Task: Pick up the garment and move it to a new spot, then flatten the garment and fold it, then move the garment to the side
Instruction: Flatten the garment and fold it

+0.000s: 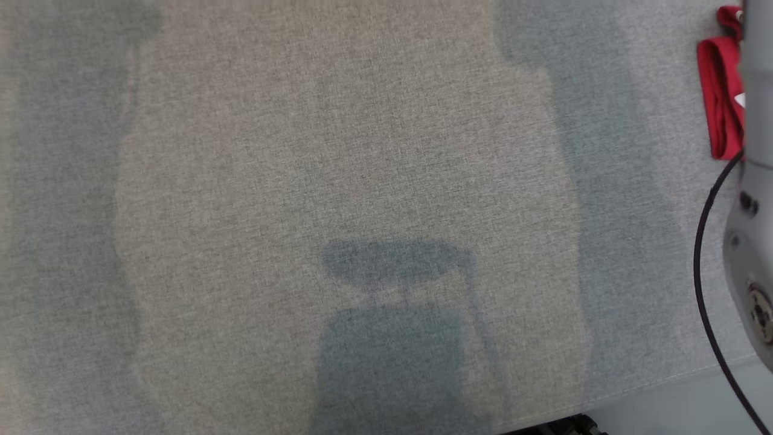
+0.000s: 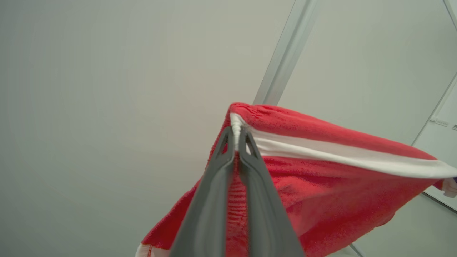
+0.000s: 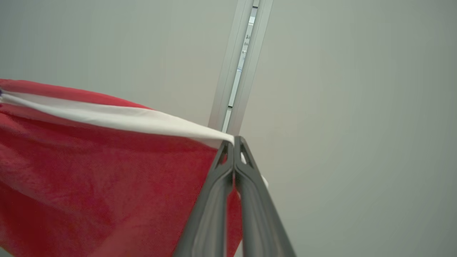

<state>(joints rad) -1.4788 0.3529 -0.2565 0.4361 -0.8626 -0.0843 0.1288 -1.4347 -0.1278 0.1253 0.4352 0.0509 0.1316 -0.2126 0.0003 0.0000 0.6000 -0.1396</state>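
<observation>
The left end effector (image 2: 236,132) is clenched on one end of a red garment (image 2: 321,185), its two dark fingers pinched over the white band along the cloth's top edge. The right end effector (image 3: 234,141) grips the other end of that band, jaws pressed together on the garment (image 3: 89,171). The cloth hangs stretched between the two, with a pale wall and a metal rail (image 3: 239,53) behind it. In the head view, another red garment (image 1: 721,103) lies folded beside a pale forearm (image 1: 758,121), at the far right of the grey fabric-covered surface (image 1: 362,151).
</observation>
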